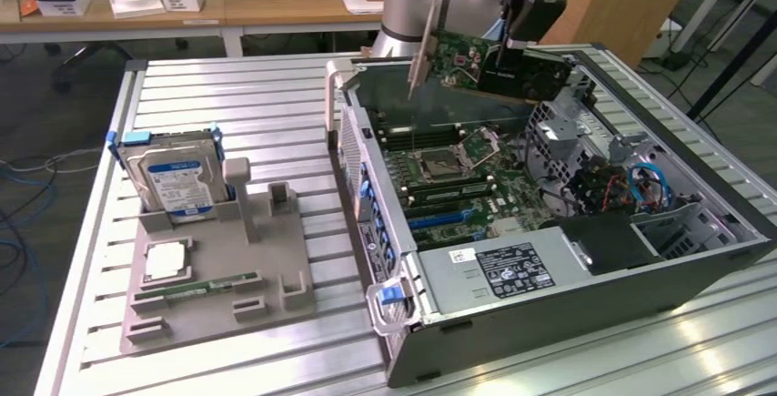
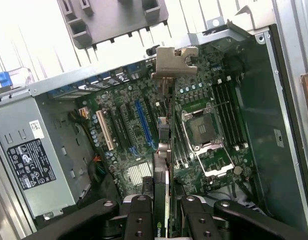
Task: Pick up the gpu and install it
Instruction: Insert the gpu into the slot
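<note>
Gpu (image 1: 492,64), clamped edge-on, hangs above the open computer case (image 1: 729,205).

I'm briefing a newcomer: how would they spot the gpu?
Find the open computer case. Above its far end the gripper holds the gpu: a green card with a silver end bracket, the one board in the air.

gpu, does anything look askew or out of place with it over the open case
Nothing looks damaged. The gpu is shut in the gripper and hangs edge-on above the motherboard of the open computer case, not seated in any slot. In the exterior view its board slopes a little, bracket end higher.
</note>
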`<state>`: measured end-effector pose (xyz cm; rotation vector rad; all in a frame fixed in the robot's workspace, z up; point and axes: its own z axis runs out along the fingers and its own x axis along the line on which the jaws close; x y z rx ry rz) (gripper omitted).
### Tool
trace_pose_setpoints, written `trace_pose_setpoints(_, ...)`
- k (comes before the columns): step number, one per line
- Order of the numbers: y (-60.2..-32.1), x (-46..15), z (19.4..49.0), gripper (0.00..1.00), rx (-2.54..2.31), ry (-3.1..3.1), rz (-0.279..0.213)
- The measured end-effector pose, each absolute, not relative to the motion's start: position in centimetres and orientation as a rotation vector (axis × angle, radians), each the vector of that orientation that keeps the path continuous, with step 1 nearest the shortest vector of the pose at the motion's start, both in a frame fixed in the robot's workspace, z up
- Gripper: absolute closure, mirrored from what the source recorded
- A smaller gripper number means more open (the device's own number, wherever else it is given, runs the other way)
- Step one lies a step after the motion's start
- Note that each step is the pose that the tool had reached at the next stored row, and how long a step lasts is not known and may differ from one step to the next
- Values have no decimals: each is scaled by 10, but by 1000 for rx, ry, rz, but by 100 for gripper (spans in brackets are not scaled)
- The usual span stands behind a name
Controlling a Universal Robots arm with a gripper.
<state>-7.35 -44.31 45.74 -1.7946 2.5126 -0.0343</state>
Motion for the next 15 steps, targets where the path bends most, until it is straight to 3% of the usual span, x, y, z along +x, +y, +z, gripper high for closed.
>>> trace_pose_setpoints(15, -443, -74, 457, 74, -1911, 2424, -30)
